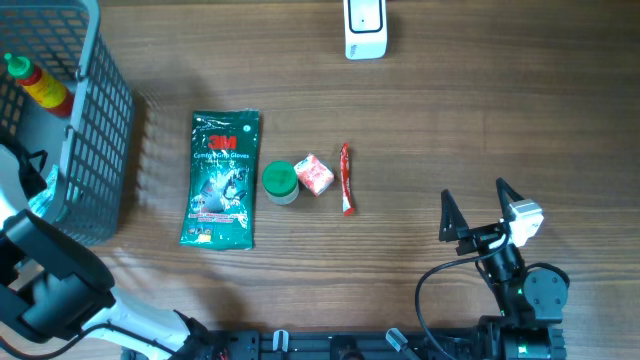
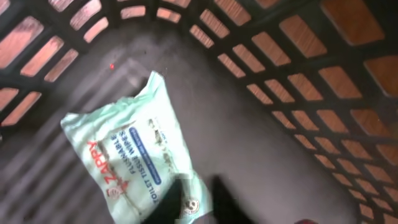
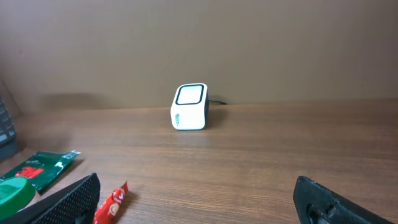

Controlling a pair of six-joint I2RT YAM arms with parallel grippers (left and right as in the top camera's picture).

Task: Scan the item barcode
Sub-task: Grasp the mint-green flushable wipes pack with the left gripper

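Left arm [image 1: 45, 275]: closest to the overhead lens, it fills the lower left corner and reaches up over the near rim into the basket.
Basket [image 1: 100, 150]: grey lattice against the table's left edge. Its right wall stands apart from the gloves, with a strip of bare wood between.
Bottle [image 1: 40, 85]: red with a green cap, lying tilted in the basket's far part.
Wipes [image 2: 134, 152]: pale green pack lying flat and askew on the basket floor, near a corner where two walls meet. Dark floor shows free to its right.
Left gripper [image 2: 199, 202]: in the basket, over the pack's near corner. One finger [image 2: 169, 208] overlaps that corner and a narrow gap shows between the tips; I cannot tell if they pinch the pack.
Gloves [image 1: 221, 178]: green pack lying flat, long side running away from the arms.
Jar [image 1: 280, 181]: green lid, just beside the gloves' right edge.
Box [image 1: 314, 174]: small, red and white, close against the jar.
Sachet [image 1: 346, 178]: thin red strip, a little clear of the box.
Scanner [image 1: 365, 28]: white, at the far edge, window facing the right arm, with wide bare wood in front of it.
Right gripper [image 1: 472, 192]: fingers spread wide and holding nothing, over bare wood well right of the sachet.
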